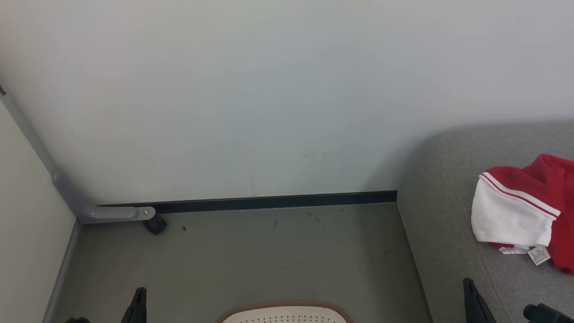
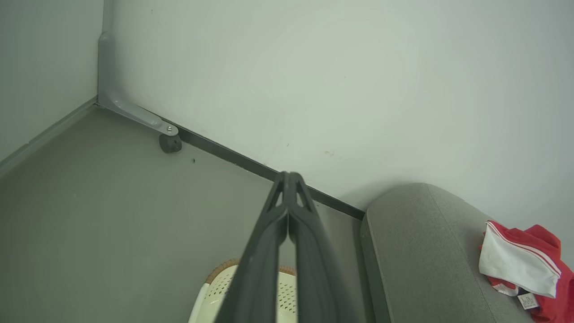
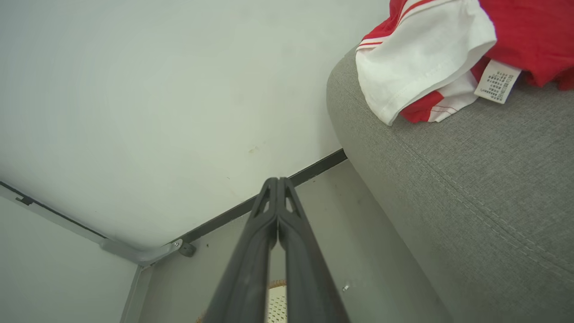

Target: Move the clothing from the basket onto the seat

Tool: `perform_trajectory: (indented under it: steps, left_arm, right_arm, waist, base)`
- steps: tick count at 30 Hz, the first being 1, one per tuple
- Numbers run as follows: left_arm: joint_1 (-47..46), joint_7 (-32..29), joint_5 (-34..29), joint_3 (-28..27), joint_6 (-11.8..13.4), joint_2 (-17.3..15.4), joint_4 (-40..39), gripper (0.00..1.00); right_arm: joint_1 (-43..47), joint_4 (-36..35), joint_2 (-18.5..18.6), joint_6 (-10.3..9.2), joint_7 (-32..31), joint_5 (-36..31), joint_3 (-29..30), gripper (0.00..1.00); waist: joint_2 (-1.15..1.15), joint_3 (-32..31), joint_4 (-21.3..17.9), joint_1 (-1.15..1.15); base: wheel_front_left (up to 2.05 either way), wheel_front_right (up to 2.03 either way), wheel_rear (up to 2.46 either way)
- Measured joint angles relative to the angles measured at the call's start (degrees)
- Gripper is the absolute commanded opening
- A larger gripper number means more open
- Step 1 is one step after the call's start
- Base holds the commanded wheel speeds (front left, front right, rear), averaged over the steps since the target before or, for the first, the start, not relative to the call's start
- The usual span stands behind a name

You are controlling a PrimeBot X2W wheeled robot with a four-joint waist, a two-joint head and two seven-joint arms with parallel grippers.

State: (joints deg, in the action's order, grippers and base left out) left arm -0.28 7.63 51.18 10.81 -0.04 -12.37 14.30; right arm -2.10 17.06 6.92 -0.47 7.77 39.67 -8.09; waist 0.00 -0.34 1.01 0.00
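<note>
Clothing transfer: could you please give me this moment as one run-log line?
clothing: red-and-white garment lying on seat | basket: on floor beside seat | left hand: shut, empty | right hand: shut, empty

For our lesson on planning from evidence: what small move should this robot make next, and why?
Probably tilt down to look into the basket: its inside is out of view, so more clothes may be there. One garment lies on the sofa; the left hand and right hand are shut, empty.
</note>
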Motion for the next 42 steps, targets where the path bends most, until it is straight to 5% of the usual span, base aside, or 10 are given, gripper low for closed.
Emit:
perform_trajectory:
  steps: [42]
  left_arm:
    - [-2.2,-8.6,24.4,-9.7,-4.1,5.8,1.7,0.0]
  right_arm:
    - [-1.8,0.0,-2.6,4.38,-8.8,31.1,9.6,0.0]
  waist:
    - [0.0,0.3,-0.6,0.0]
  base:
    - [0.0,0.0,0.0]
